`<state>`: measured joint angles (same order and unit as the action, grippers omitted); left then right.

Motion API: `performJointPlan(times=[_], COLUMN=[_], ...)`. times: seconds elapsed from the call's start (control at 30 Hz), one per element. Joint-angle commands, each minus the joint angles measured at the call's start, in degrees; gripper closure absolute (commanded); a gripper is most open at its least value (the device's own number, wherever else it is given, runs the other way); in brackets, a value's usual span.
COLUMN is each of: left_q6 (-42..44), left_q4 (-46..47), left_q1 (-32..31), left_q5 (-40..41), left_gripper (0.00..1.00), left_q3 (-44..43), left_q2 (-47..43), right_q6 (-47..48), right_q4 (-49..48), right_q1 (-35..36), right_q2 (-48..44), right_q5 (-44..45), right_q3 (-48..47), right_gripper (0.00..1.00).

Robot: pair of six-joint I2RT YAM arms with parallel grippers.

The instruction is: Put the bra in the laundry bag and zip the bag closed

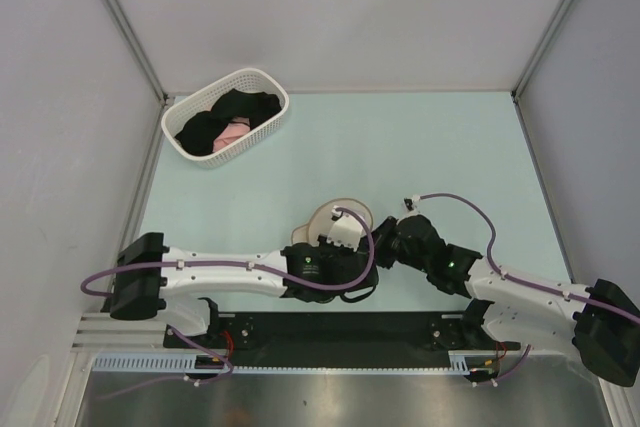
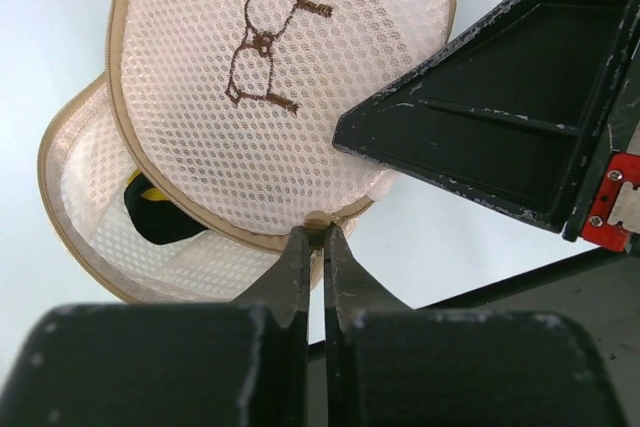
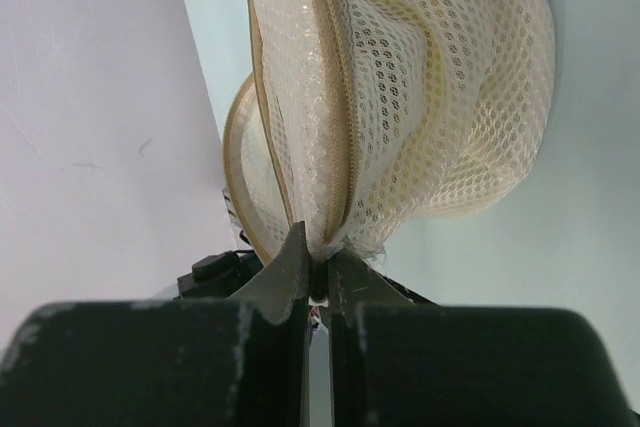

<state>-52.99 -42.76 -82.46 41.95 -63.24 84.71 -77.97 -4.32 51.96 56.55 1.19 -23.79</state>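
Bra [image 2: 158, 219] peeks from the half-open laundry bag [image 2: 270, 97] at mid-frame, with my left gripper [image 2: 317, 240] and right gripper [image 3: 318, 253] both pinched shut on its zipper rim, so I should hold that seam taut while zipping.

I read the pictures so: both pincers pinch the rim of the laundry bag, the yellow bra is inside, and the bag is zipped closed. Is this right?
The laundry bag is not zipped closed: in the left wrist view its two halves gape and the bra shows in the gap. The rest holds: the left pincer and the right pincer pinch its rim.
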Motion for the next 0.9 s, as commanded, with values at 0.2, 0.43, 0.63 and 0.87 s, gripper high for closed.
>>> performJointPlan(times=[0.2,0.43,0.63,0.87], left_q6=[-2.11,-3.78,-6.51,3.13], left_q4=[-1.80,0.22,0.75,10.74], left_q1=[-1.04,-2.09,-2.18,-2.18], left_q5=[1.20,0.58,1.02,-5.02], left_gripper=[1.00,1.00,1.00,0.86], left_q3=[4.61,14.35,23.85,25.88], left_q2=[-7.96,-18.69,-29.93,-40.74], right_q6=[0.19,0.02,0.36,2.56], right_q4=[0.80,1.68,2.38,3.00], right_q1=[0.16,-1.60,-5.03,-7.14], right_q2=[-3.55,-6.28,-9.00,-10.24], right_q5=[3.64,3.73,1.28,-3.38], right_q3=[-1.08,0.41,1.90,2.26], right_gripper=[1.00,1.00,1.00,1.00])
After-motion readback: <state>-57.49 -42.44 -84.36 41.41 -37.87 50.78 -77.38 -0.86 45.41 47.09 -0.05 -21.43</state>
